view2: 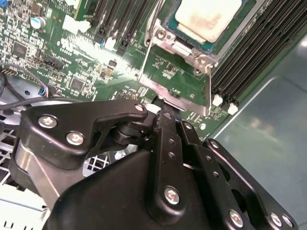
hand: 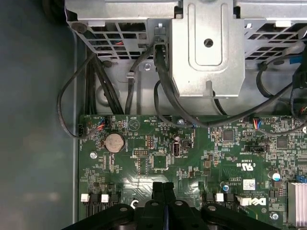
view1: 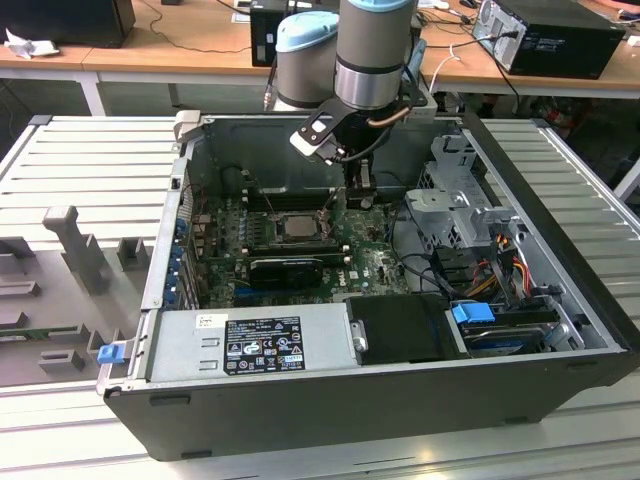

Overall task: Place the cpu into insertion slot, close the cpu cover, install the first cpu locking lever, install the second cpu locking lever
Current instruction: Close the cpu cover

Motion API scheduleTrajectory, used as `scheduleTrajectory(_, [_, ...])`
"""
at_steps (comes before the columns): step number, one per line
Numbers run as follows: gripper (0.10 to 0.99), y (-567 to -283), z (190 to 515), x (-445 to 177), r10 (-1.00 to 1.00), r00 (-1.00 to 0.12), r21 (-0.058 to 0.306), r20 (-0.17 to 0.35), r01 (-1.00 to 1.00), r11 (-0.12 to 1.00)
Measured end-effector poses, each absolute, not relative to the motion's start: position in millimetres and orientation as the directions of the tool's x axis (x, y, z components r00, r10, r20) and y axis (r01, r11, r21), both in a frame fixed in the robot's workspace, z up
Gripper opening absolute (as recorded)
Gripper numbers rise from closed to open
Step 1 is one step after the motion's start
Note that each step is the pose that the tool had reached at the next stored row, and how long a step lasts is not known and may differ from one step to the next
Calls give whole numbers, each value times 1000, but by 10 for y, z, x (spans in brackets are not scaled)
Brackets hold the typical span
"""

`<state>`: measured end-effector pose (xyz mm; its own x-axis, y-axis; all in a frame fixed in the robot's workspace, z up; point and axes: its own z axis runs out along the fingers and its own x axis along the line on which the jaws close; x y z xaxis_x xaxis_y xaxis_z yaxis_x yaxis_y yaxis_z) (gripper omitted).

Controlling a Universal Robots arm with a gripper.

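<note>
The cpu point(view1: 297, 228), pale beige and square point(view2: 207, 17), lies in the insertion slot point(view1: 272, 226), a dark-rimmed socket on the green board. The cpu cover point(view2: 182, 98) is a silvery frame that stands tilted up from the slot's edge, and green board shows through its opening. My gripper point(view1: 362, 195) hangs just to the exterior view's right of the slot. In both wrist views its black fingers are pressed together with nothing between them point(hand: 162, 186). The tip point(view2: 160, 111) is right at the cover's free edge.
Thin metal levers point(view2: 156, 19) run beside the slot. Memory slots point(view2: 249, 52) flank it, and a black ribbed heatsink block point(view1: 285, 270) lies nearer the front. A metal drive cage point(hand: 206, 52) with black cables point(hand: 163, 91), the power supply point(view1: 250, 345) and the case walls close in the space.
</note>
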<state>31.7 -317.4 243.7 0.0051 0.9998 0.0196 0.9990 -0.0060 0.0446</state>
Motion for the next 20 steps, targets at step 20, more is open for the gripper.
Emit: scheduleTrajectory(20, [106, -3173, 2437, -105, 1000, 5, 45, 20, 999, -6])
